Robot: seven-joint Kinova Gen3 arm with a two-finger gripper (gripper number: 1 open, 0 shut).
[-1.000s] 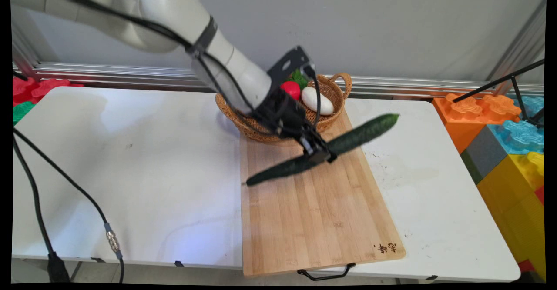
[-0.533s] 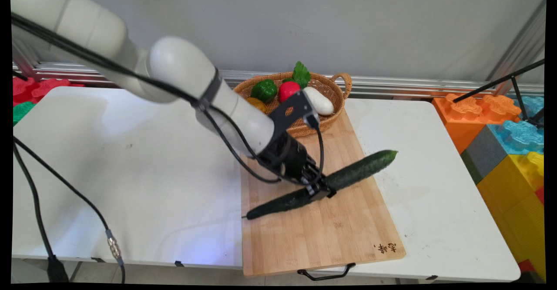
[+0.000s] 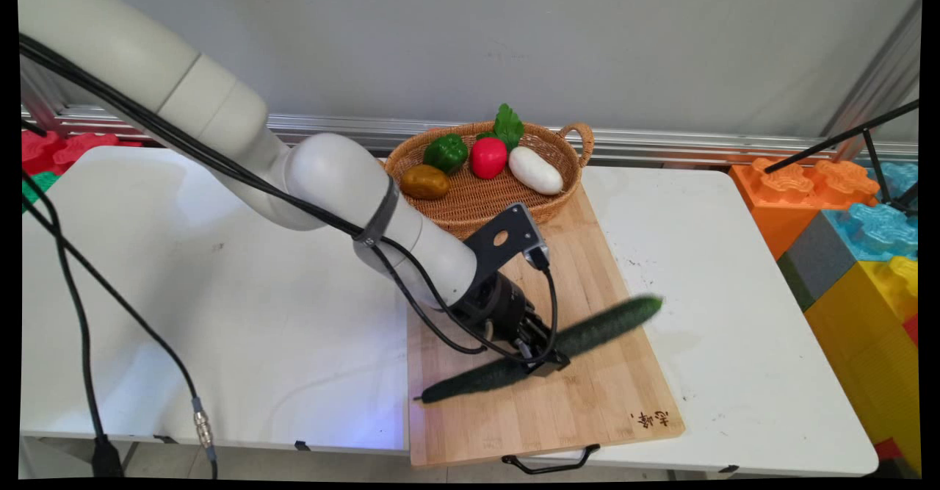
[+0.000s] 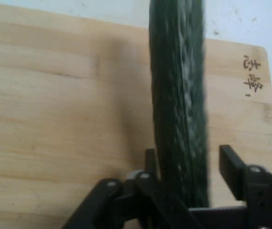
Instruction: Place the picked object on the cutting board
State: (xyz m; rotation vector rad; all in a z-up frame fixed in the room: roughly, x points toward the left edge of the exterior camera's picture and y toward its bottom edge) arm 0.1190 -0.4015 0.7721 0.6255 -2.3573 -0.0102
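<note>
Cucumber (image 3: 540, 352) diagonal over board (image 3: 587, 416), far end twd right; gripper (image 3: 541, 358) mid-body.

Arm (image 3: 220, 123): glossy white, rounded tubular links, bulbous joint. Dark band (image 3: 378, 214) around forearm. Black cables (image 3: 147, 126) run along links; one carries a silver connector (image 3: 200, 425). Wrist black, with flat black bracket (image 3: 507, 236), one round hole. Gripper (image 3: 545, 356) black; linkage shows round pivots.
</note>
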